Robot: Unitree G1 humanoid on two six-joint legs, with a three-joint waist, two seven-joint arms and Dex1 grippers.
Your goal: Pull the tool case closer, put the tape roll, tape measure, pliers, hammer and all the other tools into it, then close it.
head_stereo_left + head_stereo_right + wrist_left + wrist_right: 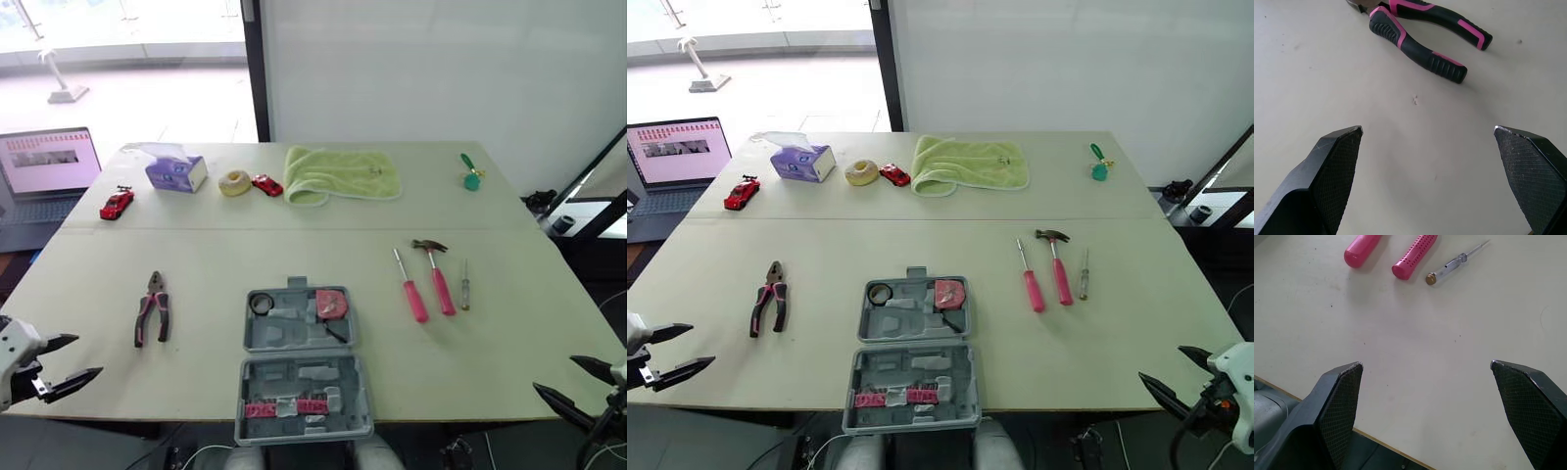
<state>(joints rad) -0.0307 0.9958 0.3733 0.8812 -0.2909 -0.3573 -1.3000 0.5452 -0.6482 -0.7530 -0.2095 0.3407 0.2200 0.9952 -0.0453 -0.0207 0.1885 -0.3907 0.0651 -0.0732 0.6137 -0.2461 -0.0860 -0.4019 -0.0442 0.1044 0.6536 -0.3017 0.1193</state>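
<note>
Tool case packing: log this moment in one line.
tool case open | inside: tape measure, black roll | loose: pliers, hammer, screwdriver, tester pen | left gripper open, empty | right gripper open, empty

Grey case (284,335) open at near edge; tape roll (261,304), red tape measure (331,302) inside. Pliers (152,308) left; hammer (438,274), pink screwdriver (409,287), thin screwdriver (464,286) right.

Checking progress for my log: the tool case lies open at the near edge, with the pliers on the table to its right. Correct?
No: the pliers lie on the table to the left of the open tool case, not its right; the left eye view shows it.
</note>
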